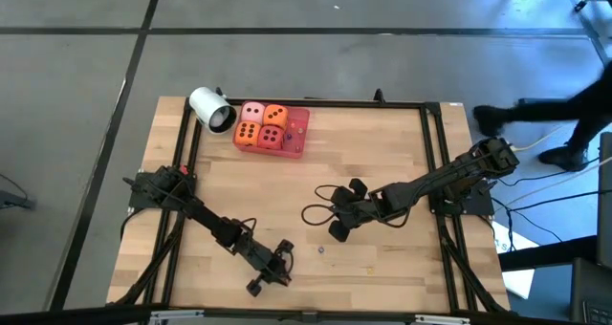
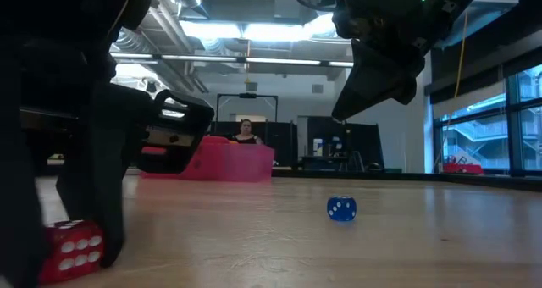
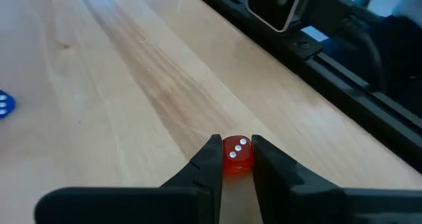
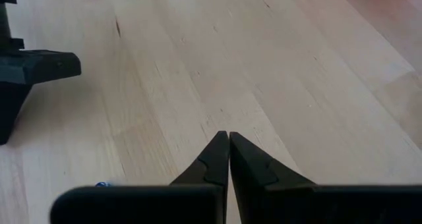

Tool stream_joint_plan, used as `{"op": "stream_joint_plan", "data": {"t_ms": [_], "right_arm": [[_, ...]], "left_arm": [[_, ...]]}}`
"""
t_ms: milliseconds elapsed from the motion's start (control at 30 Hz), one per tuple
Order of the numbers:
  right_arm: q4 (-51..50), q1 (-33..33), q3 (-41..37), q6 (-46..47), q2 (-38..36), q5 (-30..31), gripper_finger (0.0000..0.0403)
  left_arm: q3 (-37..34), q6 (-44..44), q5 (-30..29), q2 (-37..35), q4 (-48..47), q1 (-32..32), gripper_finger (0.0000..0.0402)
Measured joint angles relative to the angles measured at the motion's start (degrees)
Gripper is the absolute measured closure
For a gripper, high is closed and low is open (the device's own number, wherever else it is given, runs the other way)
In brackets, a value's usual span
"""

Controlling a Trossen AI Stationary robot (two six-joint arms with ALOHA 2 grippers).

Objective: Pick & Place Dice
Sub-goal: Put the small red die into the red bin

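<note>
Both fingers (image 3: 204, 165) of the left claw (image 3: 235, 145) are set against a small red die (image 3: 237, 155), one on each side, so the claw is taken to be closed on it. The die is seen resting on the worktop (image 1: 382, 153), close to the edge opposite the tray (image 1: 298, 124).

A slip is judged the main risk. The die is held only at the fingertips, so it could be squeezed out and sent rolling across the smooth wood if it is lifted off-centre. A small blue die (image 2: 341, 207) lies near and could be knocked.

The right claw (image 4: 229, 137) is held shut and empty above the middle of the worktop.

Four large dice (image 1: 262, 124), one pink, two orange and one red, are packed in the tray by the far edge. A white cup (image 1: 211, 109) lies on its side just beside the tray.

The worktop is made of pale wood planks and framed by black rails. Beyond it, ceiling lights, windows and a seated person (image 2: 246, 131) can be seen.
</note>
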Motion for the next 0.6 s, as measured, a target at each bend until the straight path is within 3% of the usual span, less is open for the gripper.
{"op": "stream_joint_plan", "data": {"t_ms": [433,600], "right_arm": [[0.0,0.0,0.0,0.0,0.0,0.0,0.0387],[0.0,0.0,0.0,-0.4,0.0,0.0,0.0387]], "left_arm": [[0.0,0.3,-1.7,0.0,0.0,4.4,0.0347],[-0.1,6.1,-3.5,-3.2,-5.1,7.0,0.0346]]}}
